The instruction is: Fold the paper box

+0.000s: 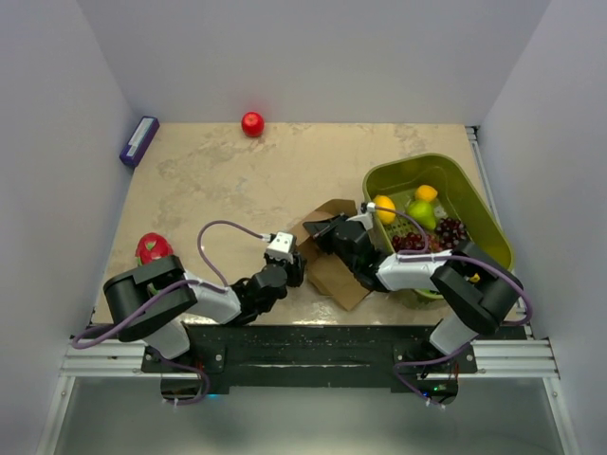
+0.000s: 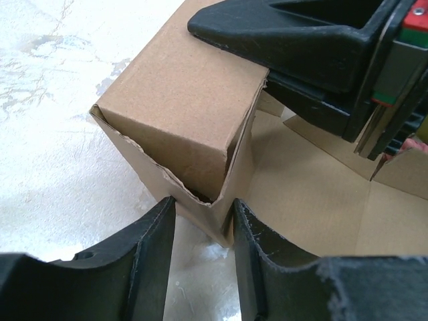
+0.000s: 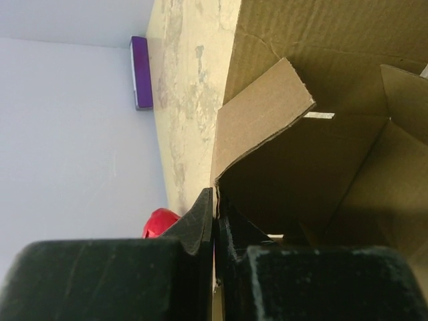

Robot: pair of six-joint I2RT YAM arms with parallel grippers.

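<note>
The paper box (image 1: 340, 277) is brown cardboard, partly folded, lying near the table's front between my two grippers. In the left wrist view a raised wall and corner of the box (image 2: 180, 100) stand up from its flat base. My left gripper (image 2: 204, 207) is closed on the box's near corner, and sits at the box's left edge in the top view (image 1: 287, 268). My right gripper (image 3: 215, 200) is shut on the thin edge of an upright wall of the box (image 3: 294, 167). It sits over the box's far side (image 1: 327, 237). Its black fingers (image 2: 281, 33) show above the wall.
A green basket (image 1: 408, 163) with fruit stands at the right, close behind the right arm. A red ball (image 1: 252, 123) lies at the back, a purple block (image 1: 139, 140) at the back left, and a red object (image 1: 152, 248) at the front left.
</note>
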